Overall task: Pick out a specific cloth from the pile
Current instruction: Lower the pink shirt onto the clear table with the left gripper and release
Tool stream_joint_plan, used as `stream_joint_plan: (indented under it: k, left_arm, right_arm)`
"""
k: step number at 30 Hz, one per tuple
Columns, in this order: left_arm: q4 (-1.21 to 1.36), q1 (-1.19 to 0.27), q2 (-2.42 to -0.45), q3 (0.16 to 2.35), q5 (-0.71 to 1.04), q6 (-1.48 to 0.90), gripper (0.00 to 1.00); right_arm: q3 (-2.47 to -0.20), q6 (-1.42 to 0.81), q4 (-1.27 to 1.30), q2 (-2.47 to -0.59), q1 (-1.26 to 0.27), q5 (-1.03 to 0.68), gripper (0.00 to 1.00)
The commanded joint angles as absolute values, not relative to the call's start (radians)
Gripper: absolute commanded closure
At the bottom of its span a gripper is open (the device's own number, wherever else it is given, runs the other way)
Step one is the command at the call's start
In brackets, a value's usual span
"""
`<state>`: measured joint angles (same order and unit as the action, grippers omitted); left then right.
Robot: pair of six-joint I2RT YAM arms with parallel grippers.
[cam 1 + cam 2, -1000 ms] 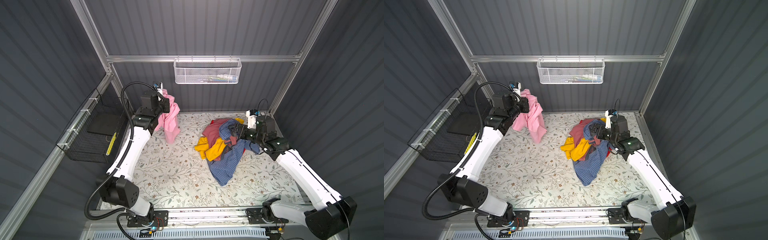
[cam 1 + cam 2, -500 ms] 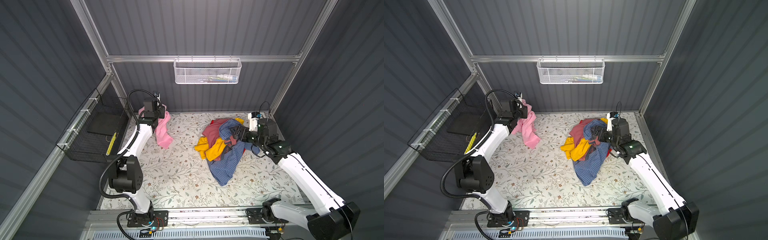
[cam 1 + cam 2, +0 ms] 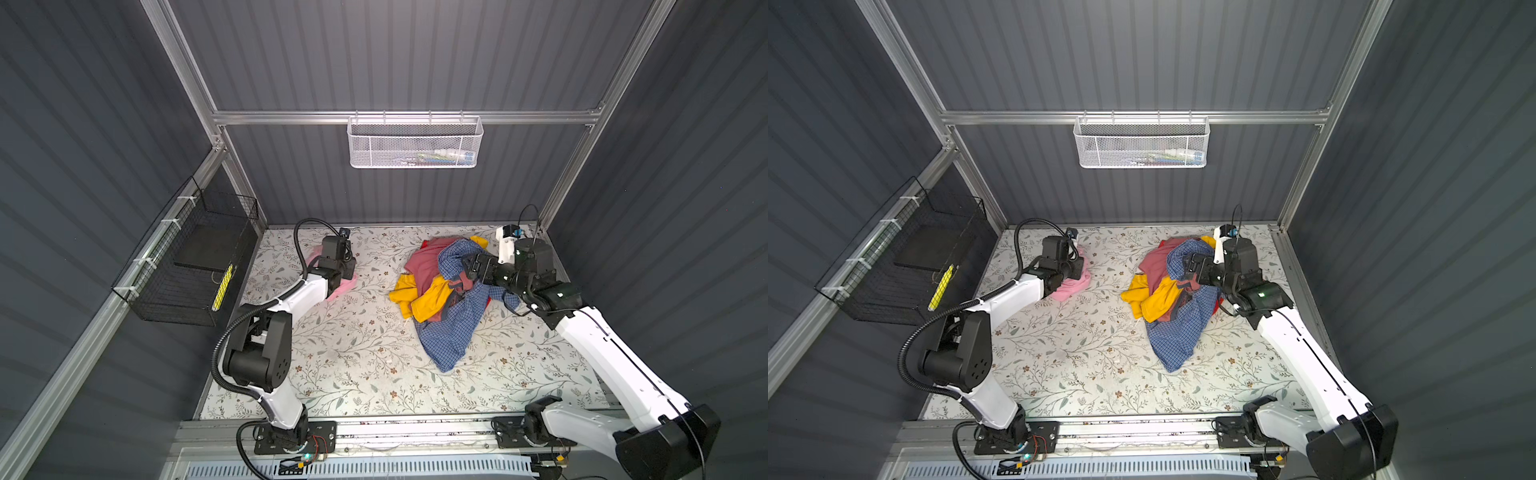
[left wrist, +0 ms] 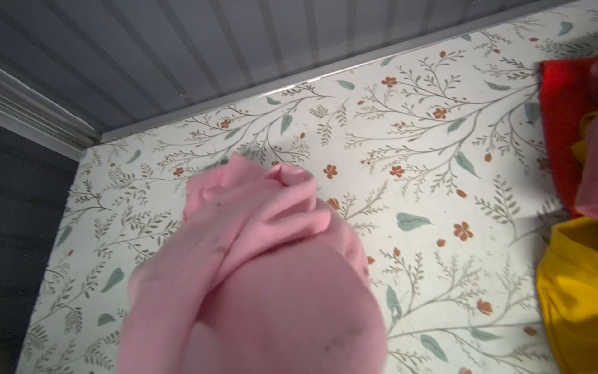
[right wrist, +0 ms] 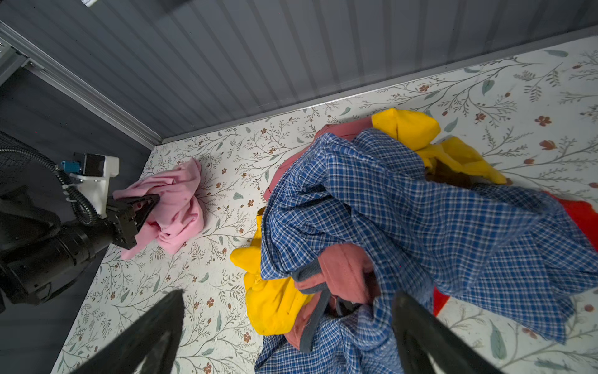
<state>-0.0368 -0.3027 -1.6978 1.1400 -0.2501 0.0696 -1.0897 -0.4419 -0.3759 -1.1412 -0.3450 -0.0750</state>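
At about ten o'clock on the flowered counter (image 3: 353, 353), the pink cloth (image 3: 344, 287) rests bunched, well apart from the pile (image 3: 440, 291), which sits toward one o'clock. The left pincer (image 5: 152, 202) is clamped tight on the cloth's upper folds, low over the counter. From the pile's three o'clock side, the right pincer (image 5: 288, 294) hangs spread wide above the blue checked shirt (image 5: 420, 226) and yellow garment (image 5: 268, 301), gripping nothing.
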Motion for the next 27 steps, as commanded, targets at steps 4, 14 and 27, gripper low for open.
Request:
stream_joint_plan:
  k: [4,14,27]
  left_arm:
    - [-0.078,-0.298,-1.585,1.081,-0.184,-0.093,1.00]
    - [-0.262,-0.275,-1.576,1.054,-0.047,-0.276,1.00]
    - [-0.429,-0.115,-1.819,1.150,0.116,-0.244,1.00]
  right_arm:
    - [-1.080,-0.444,-0.377,-1.149,-0.353,-0.080,0.01]
    - [-1.080,-0.444,-0.380,-1.143,-0.354,-0.080,0.01]
    - [-1.082,-0.444,-0.383,-1.176,-0.354,-0.094,0.01]
